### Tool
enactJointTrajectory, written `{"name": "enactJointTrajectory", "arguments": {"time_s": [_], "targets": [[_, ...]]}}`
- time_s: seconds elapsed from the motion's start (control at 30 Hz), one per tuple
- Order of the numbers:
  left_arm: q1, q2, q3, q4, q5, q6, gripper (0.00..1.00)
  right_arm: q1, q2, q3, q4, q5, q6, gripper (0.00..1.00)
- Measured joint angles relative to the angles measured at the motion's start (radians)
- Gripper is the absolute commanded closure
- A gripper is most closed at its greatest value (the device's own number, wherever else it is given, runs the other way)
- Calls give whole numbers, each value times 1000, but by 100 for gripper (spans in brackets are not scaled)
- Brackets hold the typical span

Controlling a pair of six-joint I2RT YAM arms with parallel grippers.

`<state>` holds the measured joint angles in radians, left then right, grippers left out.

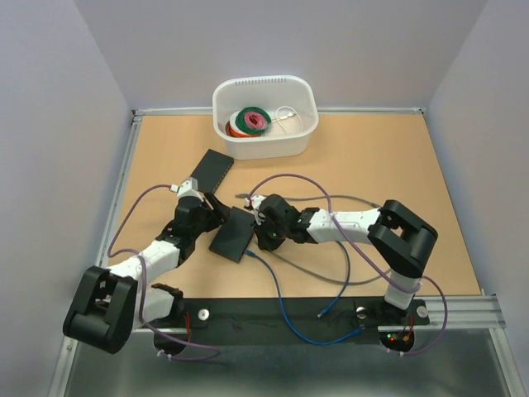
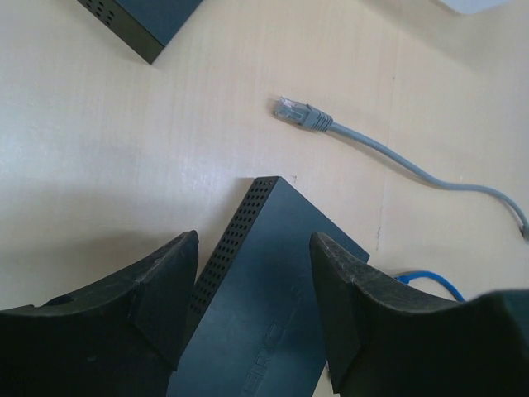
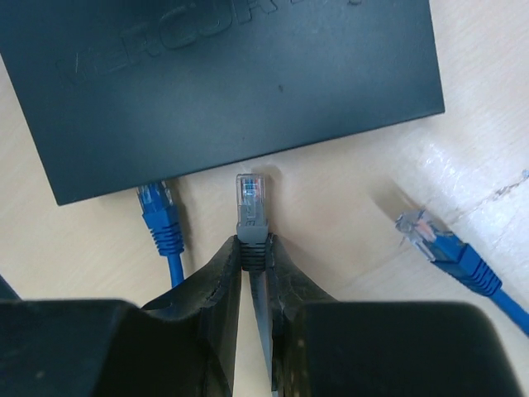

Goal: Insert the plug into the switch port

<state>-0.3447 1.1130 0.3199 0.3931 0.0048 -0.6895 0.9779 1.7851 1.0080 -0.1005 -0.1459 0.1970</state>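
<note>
A pale wooden counter (image 1: 372, 165) sits between grey walls. On the switch (image 3: 231, 83), the ports are hidden under its near edge. The right claw (image 3: 254, 252) pinches the grey plug (image 3: 252, 203), whose tip is just short of that edge. The left claw (image 2: 254, 256) is spread astride the switch's corner, and contact is unclear. Both arms reach low toward the centre.
</note>
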Motion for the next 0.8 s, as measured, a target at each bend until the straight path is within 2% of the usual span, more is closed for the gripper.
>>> {"name": "enactJointTrajectory", "arguments": {"time_s": [0.43, 0.8], "targets": [[0, 134, -18, 113, 98, -22, 36, 0, 55, 88, -57, 16, -18, 100], [-8, 176, -19, 153, 89, -26, 37, 32, 76, 150, -132, 57, -19, 100]]}}
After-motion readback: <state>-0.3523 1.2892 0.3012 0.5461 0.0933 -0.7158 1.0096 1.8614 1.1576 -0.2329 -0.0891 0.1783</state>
